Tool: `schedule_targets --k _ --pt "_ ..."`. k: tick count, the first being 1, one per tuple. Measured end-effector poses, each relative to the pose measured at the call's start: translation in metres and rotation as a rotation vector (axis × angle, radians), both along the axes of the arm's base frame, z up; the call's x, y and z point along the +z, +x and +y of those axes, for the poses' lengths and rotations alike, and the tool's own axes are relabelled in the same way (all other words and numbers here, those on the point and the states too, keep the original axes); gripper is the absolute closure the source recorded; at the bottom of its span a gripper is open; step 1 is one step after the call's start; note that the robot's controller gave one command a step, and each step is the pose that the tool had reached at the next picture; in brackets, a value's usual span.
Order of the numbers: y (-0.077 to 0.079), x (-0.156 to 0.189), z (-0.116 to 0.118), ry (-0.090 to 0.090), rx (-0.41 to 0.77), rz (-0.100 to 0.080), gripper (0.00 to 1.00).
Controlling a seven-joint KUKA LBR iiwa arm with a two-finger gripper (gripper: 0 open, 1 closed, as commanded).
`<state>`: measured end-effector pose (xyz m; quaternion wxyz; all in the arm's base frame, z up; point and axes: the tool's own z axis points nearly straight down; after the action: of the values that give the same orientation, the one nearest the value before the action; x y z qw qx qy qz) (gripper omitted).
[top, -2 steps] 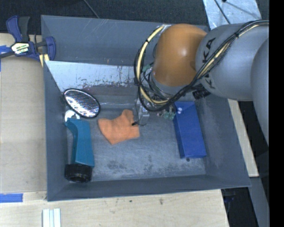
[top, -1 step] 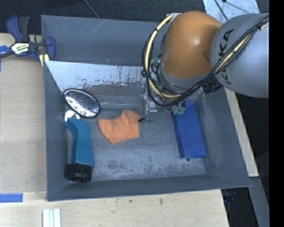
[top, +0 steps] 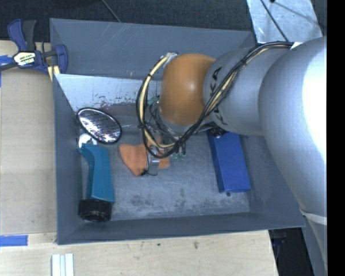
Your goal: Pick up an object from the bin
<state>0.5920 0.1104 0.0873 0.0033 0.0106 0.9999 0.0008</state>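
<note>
End effector (top: 153, 165) low at right edge of flat orange soft piece (top: 133, 158), centre of bin (top: 103, 50); opening cannot be told. Risk: off-centre grip, piece slips.

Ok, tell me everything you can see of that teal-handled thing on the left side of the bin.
The teal-handled thing lies flat on the bin floor beside the view's left wall. It looks like smooth plastic, with a black round cap at its near end. A shiny oval mesh piece sits at its far end; whether they join is unclear.
</note>
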Motion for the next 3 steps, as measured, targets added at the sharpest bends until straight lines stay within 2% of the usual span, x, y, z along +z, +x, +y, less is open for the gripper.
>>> schedule_targets --k 1,2,3 --pt "-0.0001 -0.0159 0.0063 0.000 -0.004 0.001 1.00" --pt "-0.0008 -0.0168 0.0061 0.000 -0.004 0.003 0.00" --pt "-0.0002 -0.0161 0.0060 0.000 -0.005 0.001 1.00"
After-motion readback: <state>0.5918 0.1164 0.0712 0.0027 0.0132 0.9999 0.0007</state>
